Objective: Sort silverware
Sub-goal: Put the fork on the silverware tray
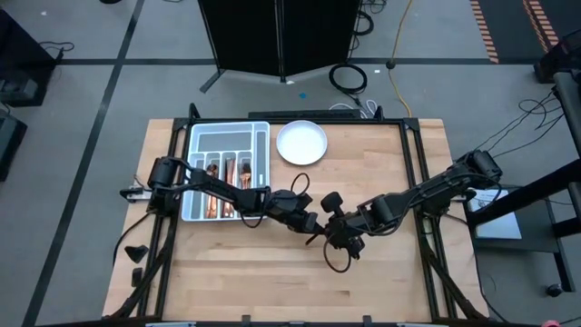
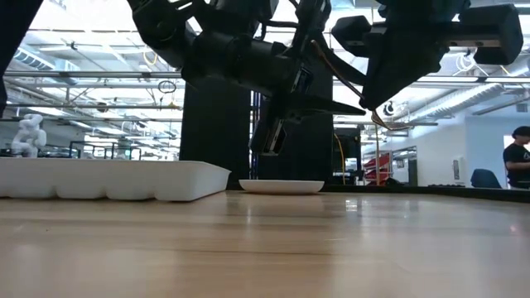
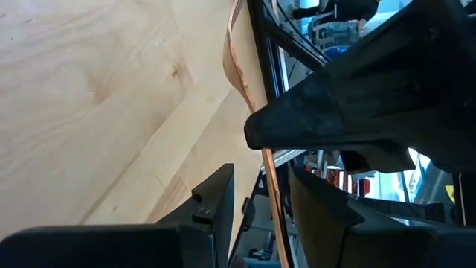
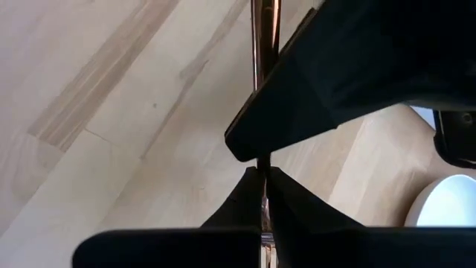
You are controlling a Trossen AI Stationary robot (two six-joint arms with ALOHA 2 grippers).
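silverware piece (image 4: 265, 30) | pinched in right gripper (image 4: 263, 176), long axis running straight out past its tips | left gripper (image 3: 260, 195) part open astride the same shaft, equally near

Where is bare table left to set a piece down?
Bare wood runs along the near edge of the table, and on its right side beyond the white plate. Crowded: mid-table, where the left gripper and right gripper meet, and the grey tray.
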